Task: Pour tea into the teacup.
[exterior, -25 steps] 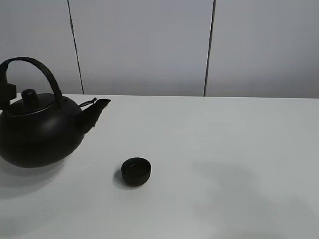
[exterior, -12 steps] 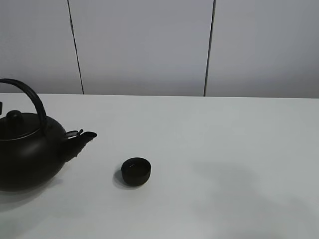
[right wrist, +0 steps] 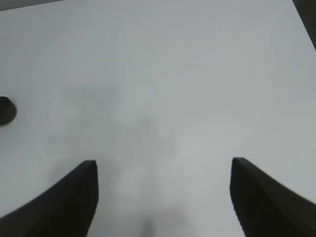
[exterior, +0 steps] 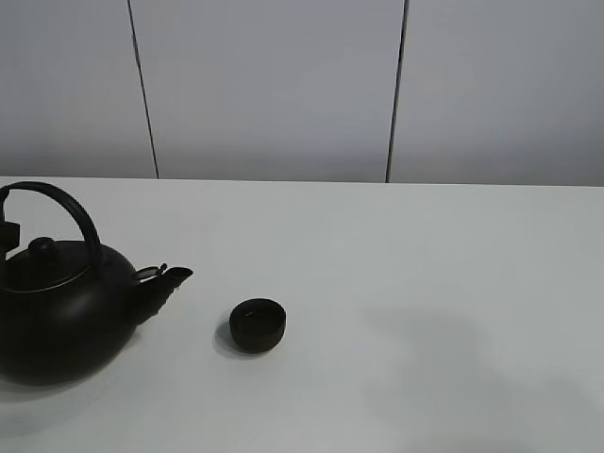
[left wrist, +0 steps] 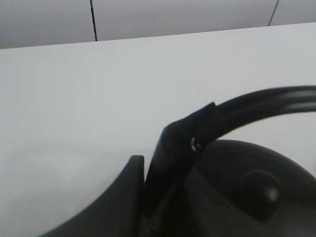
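Note:
The big black kettle (exterior: 61,316) is upright at the table's left, its spout (exterior: 175,278) pointing right toward the teacup. Whether it rests on the table I cannot tell. The small matte-black teacup (exterior: 258,324) stands on the white table, a short gap to the right of the spout. It also shows in the right wrist view (right wrist: 6,109). My left gripper (exterior: 6,234) is at the view's left edge, shut on the kettle's arched handle (left wrist: 256,106). The left gripper (left wrist: 148,180) shows close up in its wrist view. My right gripper (right wrist: 163,197) is open and empty over bare table.
The white table (exterior: 425,283) stretches to the right of the teacup. A grey panelled wall (exterior: 283,85) stands behind the table's far edge. The kettle's lid knob (left wrist: 259,185) shows under the handle.
The kettle has come down and to the left, away from the teacup, from a raised position to low on the table. The teacup has not moved.

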